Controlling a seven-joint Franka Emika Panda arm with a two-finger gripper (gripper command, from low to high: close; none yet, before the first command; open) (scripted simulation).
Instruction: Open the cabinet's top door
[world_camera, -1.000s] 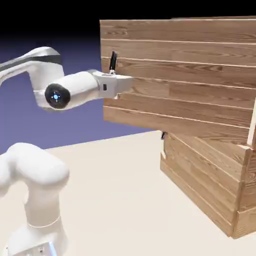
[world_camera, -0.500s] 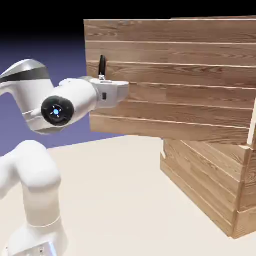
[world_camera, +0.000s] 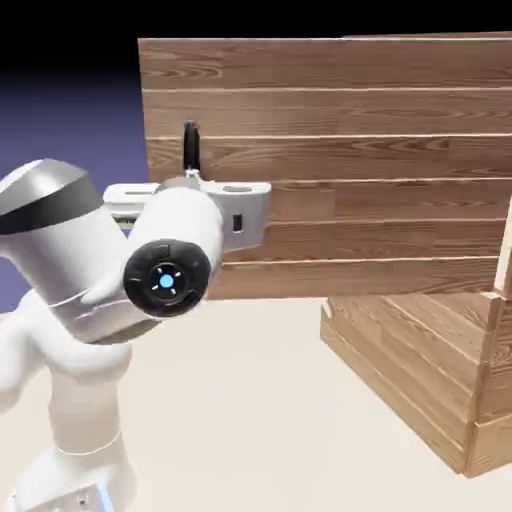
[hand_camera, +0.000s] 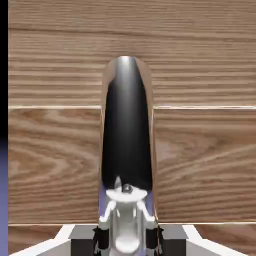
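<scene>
In the exterior view, the top door (world_camera: 340, 110) of the large, boxy, brown wood-plank cabinet (world_camera: 400, 360) stands swung out, its broad rectangular panel reaching from about eleven o'clock to three o'clock on the picture's dial. The cabinet's lower part shows at four o'clock, its planked side slanting away beneath the door. The upright black bar handle with a silvery-white mount (hand_camera: 127, 125) sits near the door's free edge, at eleven o'clock. The smooth white jointed robot arm (world_camera: 75, 270) rises from seven o'clock, with a round black joint cap lit by a blue dot (world_camera: 166, 281) between eight and nine o'clock. Its blocky white hand (world_camera: 245, 212) lies close to the dial's centre, in front of the door and below the black bar. In the hand view, horizontal brown planks fill most of the background, and the black bar runs from twelve o'clock down past the centre toward six. Its pale mount lies at six o'clock between the dark grey fingertips (hand_camera: 85, 239) of the two-finger tool (hand_camera: 128, 241), one at either side. The tool is closed on the handle at that lower end, though exactly where the fingertips touch it is hard to make out. A blue-violet strip of backdrop (hand_camera: 4, 200) shows at eight o'clock, beyond the door's edge.
</scene>
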